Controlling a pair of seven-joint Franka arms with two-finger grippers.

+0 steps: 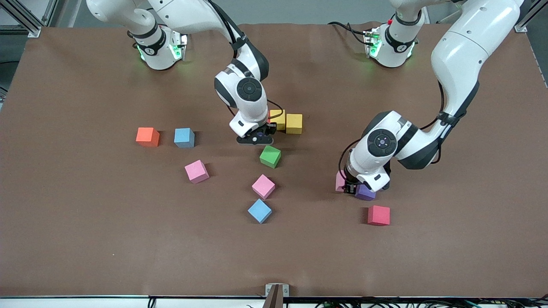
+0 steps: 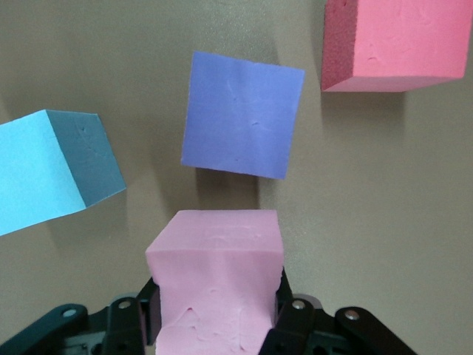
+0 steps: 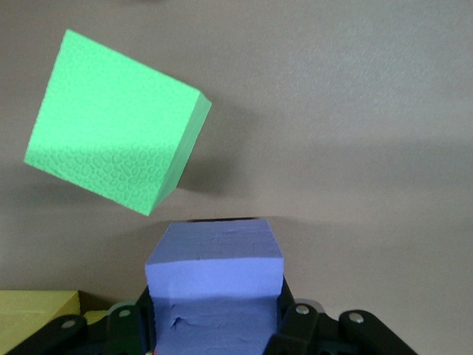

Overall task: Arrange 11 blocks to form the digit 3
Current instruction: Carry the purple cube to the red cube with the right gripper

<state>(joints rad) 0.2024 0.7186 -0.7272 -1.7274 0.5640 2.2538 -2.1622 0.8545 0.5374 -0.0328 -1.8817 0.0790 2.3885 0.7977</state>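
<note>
Brown table (image 1: pixel 85 239), scattered blocks (image 1: pixel 259 210)

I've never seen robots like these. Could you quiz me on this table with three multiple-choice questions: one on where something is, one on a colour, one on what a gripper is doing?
1. What sits beside the orange cube?
A. a blue block
B. a green block
C. a red block

2. What colour is the block in the right gripper?
A. yellow
B. green
C. purple

3. What is the left gripper doing?
A. hanging open with nothing in it
B. clamping a pink block
C. clamping a red block

Answers:
1 A: the blue block is the orange cube's only close neighbour.
2 C: the right wrist view shows the purple block between the fingers.
3 B: the left wrist view shows the pink block squeezed between the fingers.
</note>
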